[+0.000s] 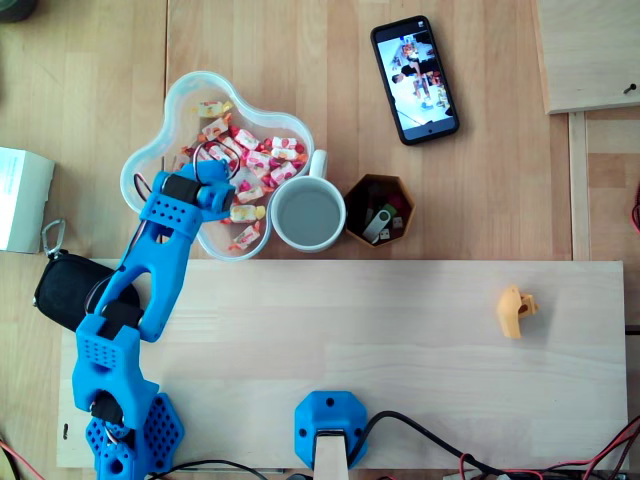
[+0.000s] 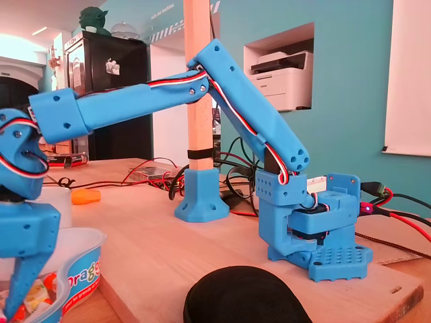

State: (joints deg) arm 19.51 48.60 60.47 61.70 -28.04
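The gripper [image 1: 228, 203] is found tip-down inside the lobed clear bowl [image 1: 150, 150], which is set within the arm's reach. It is positioned against the nearest candy [image 1: 247, 213], beside the white mug [image 1: 307, 213] (whether the jaws are parted or clamped cannot be told).

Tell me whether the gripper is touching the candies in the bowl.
Cannot tell. In the overhead view the gripper overlaps the candies in the bowl, hiding any gap; the fixed view is no clearer there.
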